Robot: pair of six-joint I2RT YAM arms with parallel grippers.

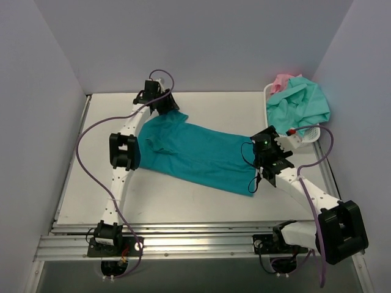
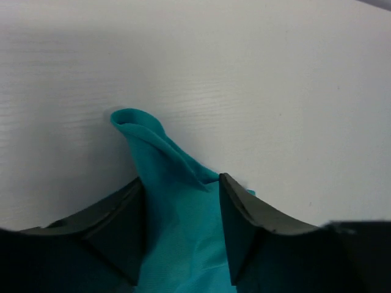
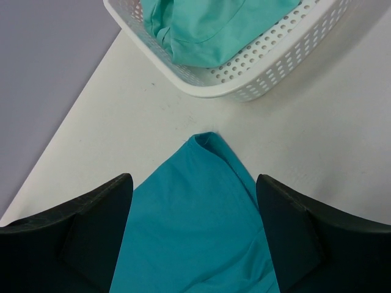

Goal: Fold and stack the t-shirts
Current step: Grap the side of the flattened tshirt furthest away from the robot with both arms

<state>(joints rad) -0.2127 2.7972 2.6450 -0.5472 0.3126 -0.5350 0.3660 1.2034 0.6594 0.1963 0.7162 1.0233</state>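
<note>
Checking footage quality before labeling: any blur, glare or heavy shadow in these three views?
Top external: even light, sharp, only faint shadows. Left wrist: left fingers dark and soft, teal t-shirt sharp, table bright. Right wrist: basket holes crisp, right fingers dark.

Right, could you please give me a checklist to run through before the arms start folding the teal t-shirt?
1. Teal t-shirt lies spread on the table: ok.
2. Left pincer straddles bunched cloth; firm grip: cannot tell.
3. Right pincer gripping its corner: not ok, open and straddling the cloth.
4. Basket apart from that corner: ok.
5. Mint-green shirt in the basket, apart from the teal one: ok.
</note>
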